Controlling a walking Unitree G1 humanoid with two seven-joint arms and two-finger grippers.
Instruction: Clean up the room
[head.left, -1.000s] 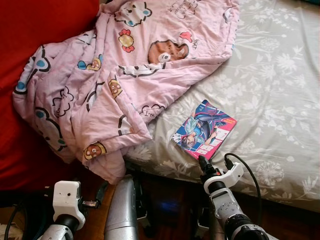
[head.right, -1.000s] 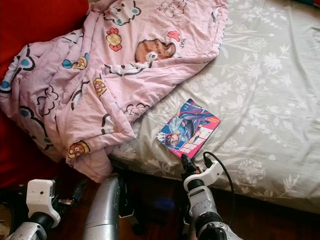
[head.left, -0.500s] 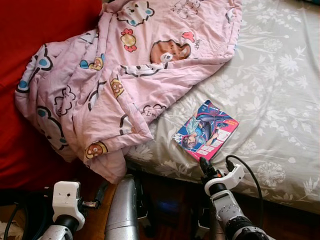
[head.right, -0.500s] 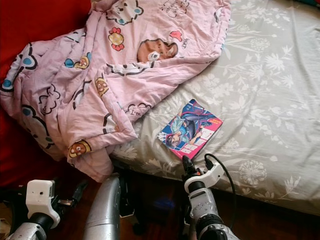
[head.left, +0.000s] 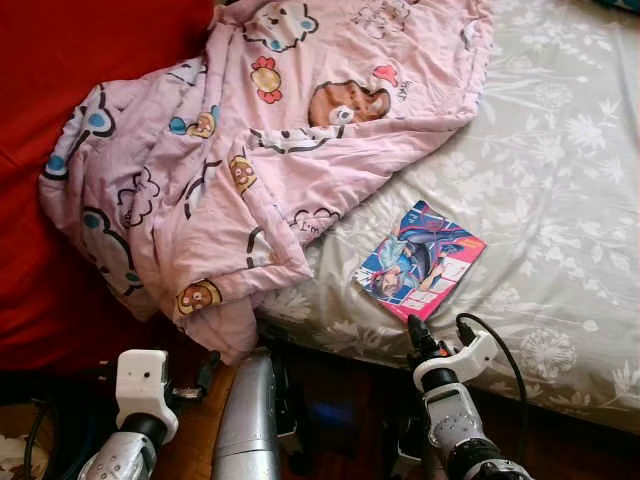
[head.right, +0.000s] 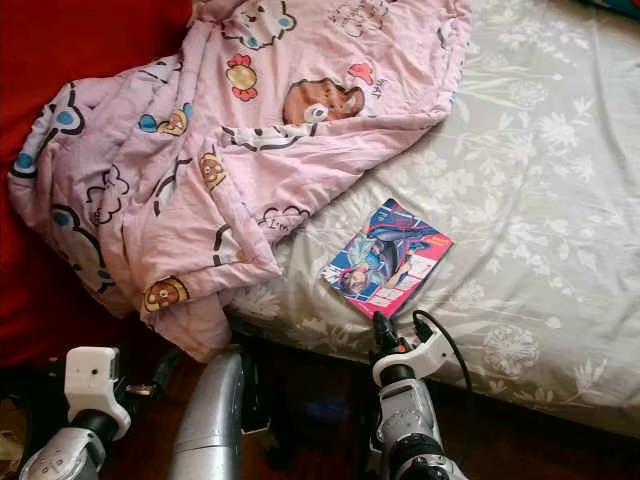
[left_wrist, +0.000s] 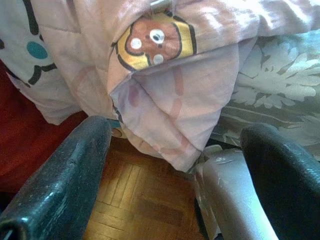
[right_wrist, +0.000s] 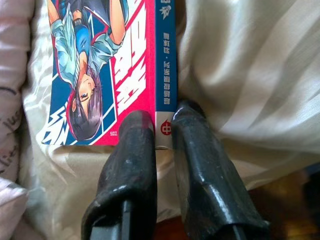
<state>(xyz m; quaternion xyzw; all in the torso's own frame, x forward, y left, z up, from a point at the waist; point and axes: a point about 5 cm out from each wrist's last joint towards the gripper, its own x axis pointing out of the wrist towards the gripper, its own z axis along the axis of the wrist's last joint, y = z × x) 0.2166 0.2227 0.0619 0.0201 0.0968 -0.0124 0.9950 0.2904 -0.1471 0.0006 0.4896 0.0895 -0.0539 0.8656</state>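
Comic book (head.left: 420, 262) lay flat near the bed (head.left: 560, 180) edge, beside the pink blanket (head.left: 250, 150). Right pincer (right_wrist: 161, 131) clenched thinly on its spine corner; likely slip on lifting. Left pincer (left_wrist: 170, 165) released, idle below.

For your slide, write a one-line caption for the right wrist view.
Right claw closing on the spine corner of a manga book lying on the floral bedsheet.

a bed (head.left: 560, 150) with a grey floral sheet carries a crumpled pink cartoon-print blanket (head.left: 250, 150) over its left part, one corner hanging off the near edge. a bright comic book (head.left: 420, 260) lies flat on the sheet just beside the blanket, near the bed's front edge.
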